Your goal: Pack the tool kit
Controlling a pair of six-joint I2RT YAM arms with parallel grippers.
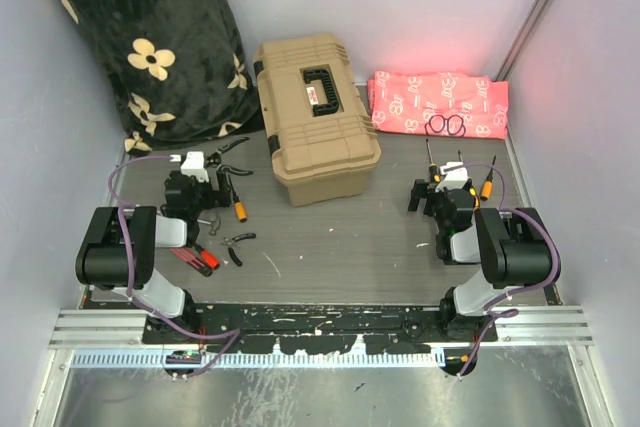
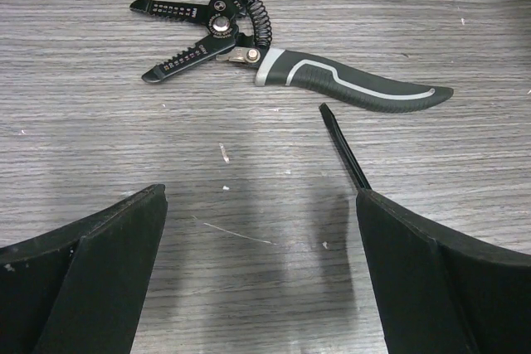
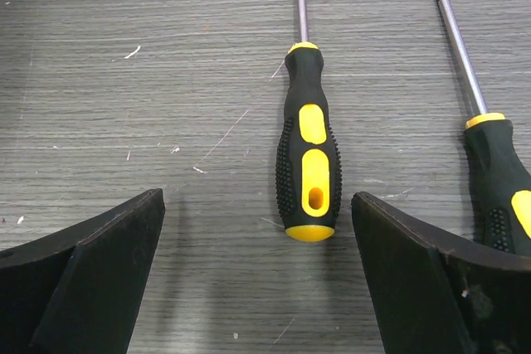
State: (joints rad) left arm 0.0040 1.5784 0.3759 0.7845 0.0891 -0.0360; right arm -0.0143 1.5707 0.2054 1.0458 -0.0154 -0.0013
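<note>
Opening step: nothing packed yet.
Over the grey wood-grain desk (image 2: 83, 147) the left gripper (image 2: 259, 205) hovers, jaws wide, empty; black-and-grey spring-loaded pliers (image 2: 222, 26) lie at its 12 o'clock. The tan hard-plastic toolbox (image 1: 318, 132) sits at the desk's 12 o'clock, ribbed lid shut. The right gripper (image 3: 257, 205) is likewise wide and empty, black-and-yellow rubber-grip screwdriver (image 3: 309, 163) at its 1 o'clock. Judgement: lid must open before any tool goes in.
</note>
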